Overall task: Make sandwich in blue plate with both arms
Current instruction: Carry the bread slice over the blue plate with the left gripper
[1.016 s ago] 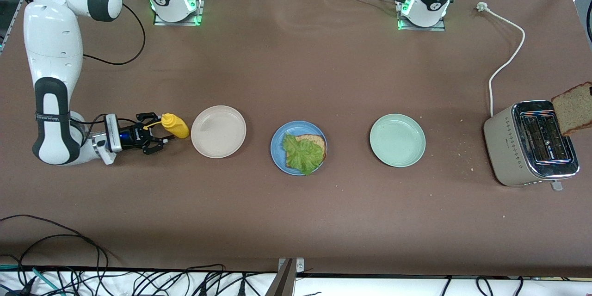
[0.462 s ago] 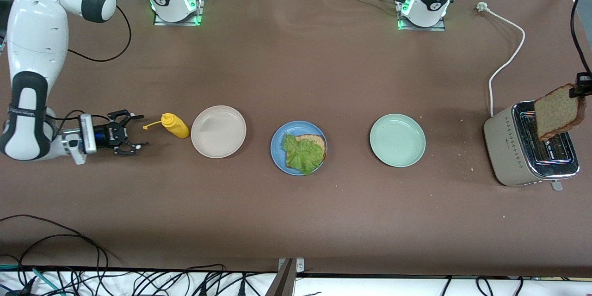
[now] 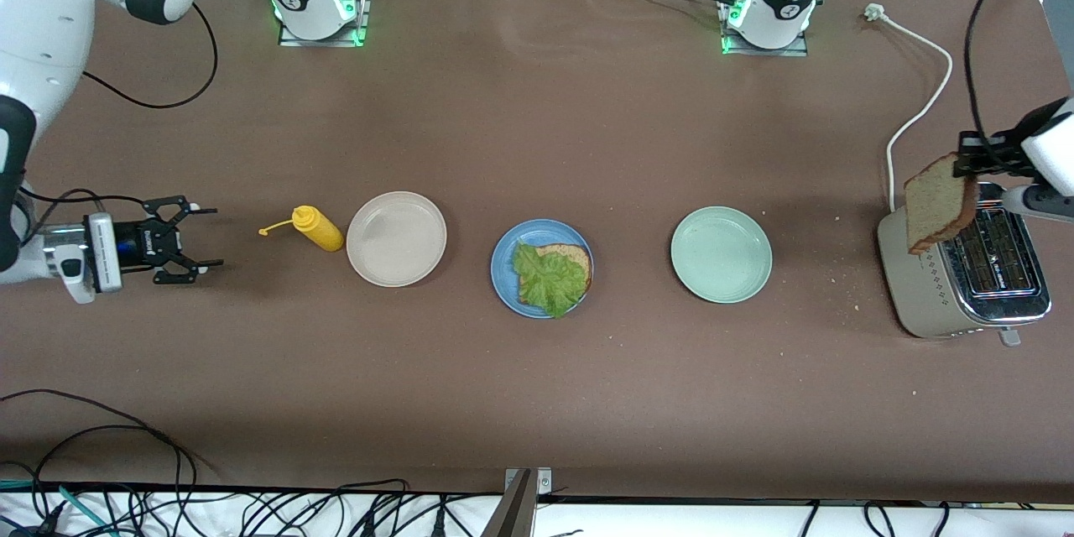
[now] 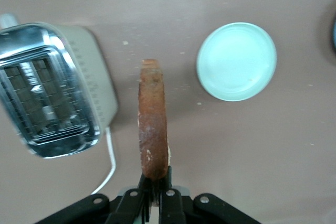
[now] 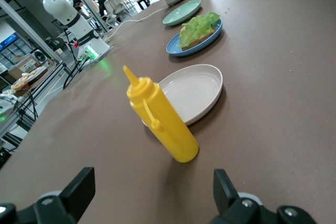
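The blue plate (image 3: 503, 273) sits mid-table and holds one toasted bread slice (image 3: 574, 256) with a green lettuce leaf (image 3: 549, 278) on top; it also shows in the right wrist view (image 5: 176, 51). My left gripper (image 3: 969, 158) is shut on a second bread slice (image 3: 938, 203), holding it in the air over the toaster's edge; the slice shows edge-on in the left wrist view (image 4: 153, 119). My right gripper (image 3: 200, 237) is open and empty, raised over the table at the right arm's end, apart from the mustard bottle.
A yellow mustard bottle (image 3: 316, 228) lies beside a beige plate (image 3: 396, 238). A pale green plate (image 3: 721, 254) sits between the blue plate and the toaster (image 3: 965, 268). The toaster's white cord (image 3: 919, 109) runs toward the left arm's base.
My left gripper carried the bread slice from over the toaster's outer side toward the pale green plate. My right gripper drew back from the mustard bottle toward the table's end, staying open.
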You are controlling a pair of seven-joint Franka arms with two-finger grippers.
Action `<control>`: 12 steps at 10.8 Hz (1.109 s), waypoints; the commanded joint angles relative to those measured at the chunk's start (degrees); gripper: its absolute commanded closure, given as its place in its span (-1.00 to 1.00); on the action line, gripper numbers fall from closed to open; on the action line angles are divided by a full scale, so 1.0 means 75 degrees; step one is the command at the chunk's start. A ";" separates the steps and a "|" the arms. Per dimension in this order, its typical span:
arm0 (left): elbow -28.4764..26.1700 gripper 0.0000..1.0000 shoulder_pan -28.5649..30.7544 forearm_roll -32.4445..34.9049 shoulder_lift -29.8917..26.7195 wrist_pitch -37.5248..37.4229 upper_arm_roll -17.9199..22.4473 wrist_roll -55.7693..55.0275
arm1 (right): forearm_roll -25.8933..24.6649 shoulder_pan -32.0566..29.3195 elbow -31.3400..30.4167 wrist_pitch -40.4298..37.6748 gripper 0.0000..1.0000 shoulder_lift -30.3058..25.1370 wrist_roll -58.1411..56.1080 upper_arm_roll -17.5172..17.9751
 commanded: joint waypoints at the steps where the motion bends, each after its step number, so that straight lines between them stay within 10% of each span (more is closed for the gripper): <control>1: -0.0360 1.00 -0.0173 -0.1765 0.0081 -0.0051 0.0073 -0.0396 | -0.0653 0.0183 -0.0078 -0.0070 -1.00 -0.1032 0.2413 -0.0035; 12: -0.1500 1.00 -0.2830 -0.5904 0.1391 0.3155 0.0073 -0.1558 | -0.6039 0.2057 -0.0066 0.0341 -1.00 -0.4162 0.8222 -0.0105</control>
